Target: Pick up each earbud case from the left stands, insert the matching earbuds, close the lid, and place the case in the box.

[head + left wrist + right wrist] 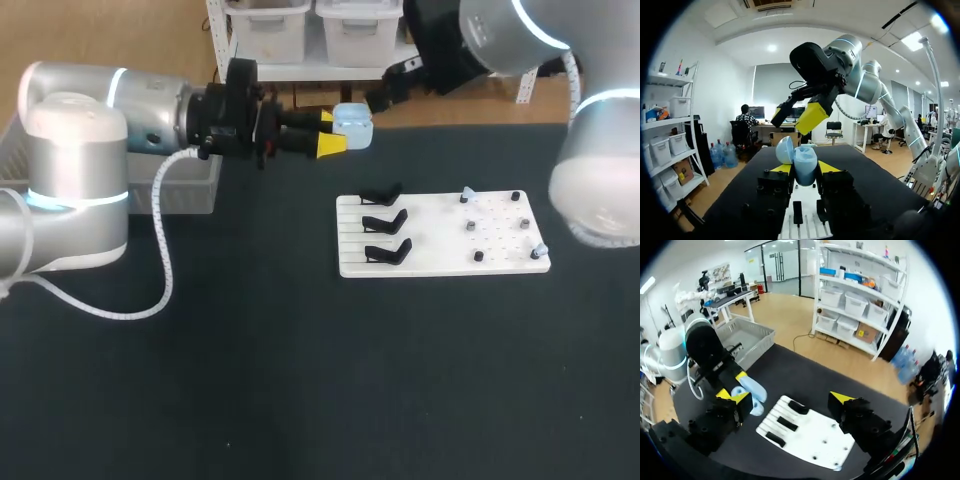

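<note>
The left fingers (330, 146) are clamped on the pale blue earbud case (353, 126), one yellow tip on each side, holding it in the air above the dark worktop (300, 380). The left wrist view shows what the head view cannot. The case's lid (785, 150) stands open, swung to one side, and the body stands upright between the two tips. Under the fingers lies the white board (805, 222).

Ahead of and above the held case, that same view shows the right fingers (812, 117) spread wide and holding nothing. The head view cuts off most of the right arm (600, 180) and does not show its tips.

In the right wrist view its own fingers (735, 396) stand far apart. The board (815, 440) lies between and beneath them, and its three black stands (787, 423) are all bare. The case (752, 390) hangs just beside one tip, apart from it. The grey box (747, 337) sits further ahead, past the left arm (705, 347).

The head view also shows the board's far half, where small pegs (478, 256) stand. A few carry pale pieces too small to identify. In that view the box (195, 195) lies behind the left fingers, partly hidden by their arm.
</note>
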Robot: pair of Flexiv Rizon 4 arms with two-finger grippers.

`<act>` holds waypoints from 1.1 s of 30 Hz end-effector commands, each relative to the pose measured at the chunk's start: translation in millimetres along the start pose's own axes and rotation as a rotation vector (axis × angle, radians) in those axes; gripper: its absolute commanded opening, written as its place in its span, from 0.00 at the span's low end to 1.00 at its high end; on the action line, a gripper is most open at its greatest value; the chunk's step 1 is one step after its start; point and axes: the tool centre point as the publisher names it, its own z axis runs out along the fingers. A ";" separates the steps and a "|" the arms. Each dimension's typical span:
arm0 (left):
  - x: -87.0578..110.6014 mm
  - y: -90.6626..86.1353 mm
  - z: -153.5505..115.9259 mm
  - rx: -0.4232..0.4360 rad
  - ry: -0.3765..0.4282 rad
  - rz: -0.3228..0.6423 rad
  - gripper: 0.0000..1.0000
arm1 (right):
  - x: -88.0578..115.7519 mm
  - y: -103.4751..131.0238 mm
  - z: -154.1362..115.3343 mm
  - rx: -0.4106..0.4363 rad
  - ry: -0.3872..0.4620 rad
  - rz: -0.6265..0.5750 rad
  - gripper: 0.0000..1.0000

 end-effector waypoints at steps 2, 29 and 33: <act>4.0 -3.8 -0.8 -0.013 -0.035 0.025 0.00 | 13.4 -8.3 -22.4 0.119 -0.024 -0.053 1.00; 5.7 -8.9 -2.7 -0.027 -0.025 0.023 0.00 | 139.9 -90.1 -33.7 0.120 0.459 0.014 1.00; 5.7 -8.9 -2.7 -0.027 -0.025 0.023 0.00 | 166.3 -93.1 -36.4 0.128 0.505 0.002 1.00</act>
